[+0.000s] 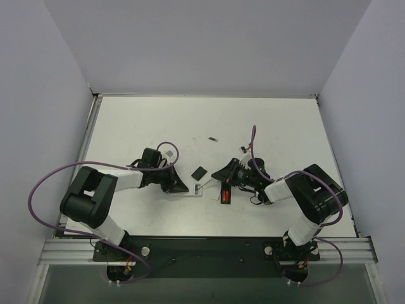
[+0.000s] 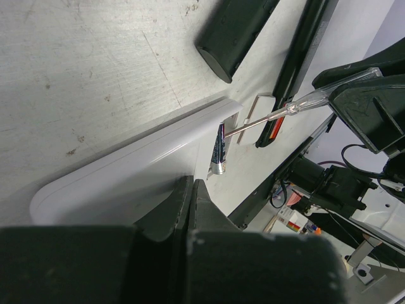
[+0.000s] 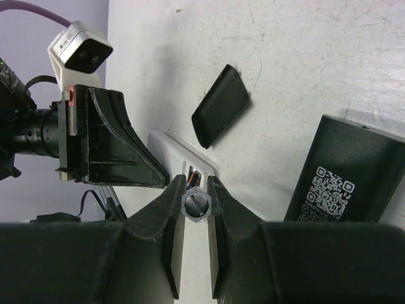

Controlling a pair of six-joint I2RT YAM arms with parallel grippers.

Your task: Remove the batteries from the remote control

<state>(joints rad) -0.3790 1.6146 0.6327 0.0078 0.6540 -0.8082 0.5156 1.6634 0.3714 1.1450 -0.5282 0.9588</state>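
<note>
A black case lies near the table's middle with red-orange things in it. It also shows in the left wrist view (image 2: 297, 63) with the red-orange things (image 2: 276, 128). My right gripper (image 1: 221, 174) (image 3: 195, 204) is shut on a clear-handled screwdriver (image 2: 285, 113). Its tip reaches into the open recess of a white remote (image 2: 139, 168), where a dark battery with a silver end (image 2: 219, 152) sits. My left gripper (image 1: 180, 187) (image 2: 193, 183) is shut and empty, its tips resting on the white remote.
A small black cover piece (image 1: 200, 172) (image 2: 237, 28) (image 3: 219, 106) lies just beyond the white remote. A tiny dark item (image 1: 214, 138) lies farther back. White walls stand along the table's far and side edges.
</note>
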